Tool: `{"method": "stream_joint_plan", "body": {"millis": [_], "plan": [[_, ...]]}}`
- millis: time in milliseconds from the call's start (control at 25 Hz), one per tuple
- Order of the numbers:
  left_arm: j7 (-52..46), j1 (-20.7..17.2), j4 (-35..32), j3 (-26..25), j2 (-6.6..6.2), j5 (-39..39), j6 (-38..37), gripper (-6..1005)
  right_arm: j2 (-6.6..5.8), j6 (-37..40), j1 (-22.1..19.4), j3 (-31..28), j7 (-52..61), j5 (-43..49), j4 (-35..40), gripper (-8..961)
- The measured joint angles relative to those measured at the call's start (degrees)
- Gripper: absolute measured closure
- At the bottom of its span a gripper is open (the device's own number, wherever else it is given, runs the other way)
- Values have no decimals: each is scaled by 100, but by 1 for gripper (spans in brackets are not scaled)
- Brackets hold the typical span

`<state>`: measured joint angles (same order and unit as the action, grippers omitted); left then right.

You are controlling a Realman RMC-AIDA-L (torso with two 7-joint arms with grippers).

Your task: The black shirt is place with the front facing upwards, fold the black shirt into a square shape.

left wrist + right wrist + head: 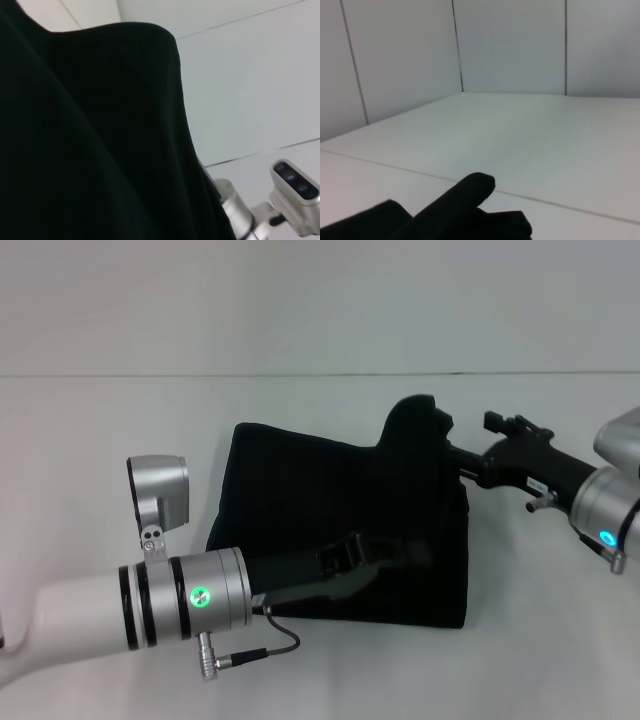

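Observation:
The black shirt point(300, 500) lies partly folded on the white table point(100, 440), plain black side up, with no lettering showing. My right gripper point(445, 455) reaches in from the right, open at a bunch of the shirt's far right part, which stands up as a hump point(415, 420). My left gripper point(400, 548) reaches in from the lower left and lies low over the shirt's near right part. Black cloth point(90, 140) fills most of the left wrist view. A fold of the cloth point(465, 205) shows low in the right wrist view.
The table's far edge meets a pale wall point(320, 300). The left arm's silver wrist point(190, 595) and its cable point(270, 645) hang over the near table. The right arm's wrist camera point(295, 190) shows in the left wrist view.

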<state>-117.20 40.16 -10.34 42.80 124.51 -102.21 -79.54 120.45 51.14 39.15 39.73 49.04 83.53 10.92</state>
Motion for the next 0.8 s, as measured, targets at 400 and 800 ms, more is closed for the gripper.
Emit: {"method": "stream_joint_plan", "body": {"millis": [400, 800], "plan": [[110, 31, 239, 17, 18, 0, 568, 971, -4, -188, -343, -536, 0, -13, 48, 29], [115, -16, 366, -29, 21, 194, 545, 953, -18, 303, -735, -2166, 65, -14, -68, 29]]}}
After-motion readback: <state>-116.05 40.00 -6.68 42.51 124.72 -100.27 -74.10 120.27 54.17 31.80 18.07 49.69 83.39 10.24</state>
